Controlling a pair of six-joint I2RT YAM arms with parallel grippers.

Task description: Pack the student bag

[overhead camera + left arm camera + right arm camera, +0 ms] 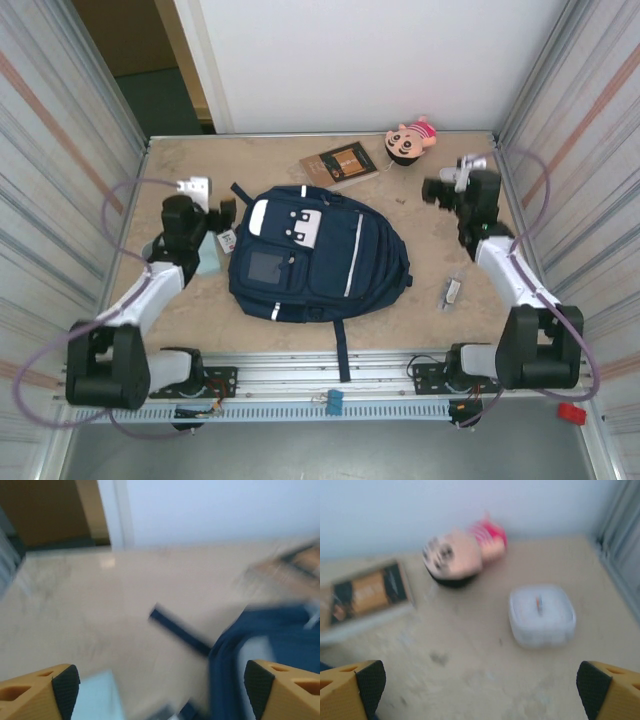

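On the desk (410,325) centre the student bag (320,255) lies flat, pockets up, its white-patched top toward the far left. The left fingers (65,682), spread wide, stand just beside that top corner, with the bag to their right. The right fingers (367,682), also wide, sit well apart from it, so the left arm is nearer.

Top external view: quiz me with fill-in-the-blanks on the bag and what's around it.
1. Just past the student bag's far edge lies a brown ____.
2. The plush doll sits nearer the ____ gripper.
3. The left gripper and right gripper both stand ____, holding nothing.
Missing words: book; right; open.
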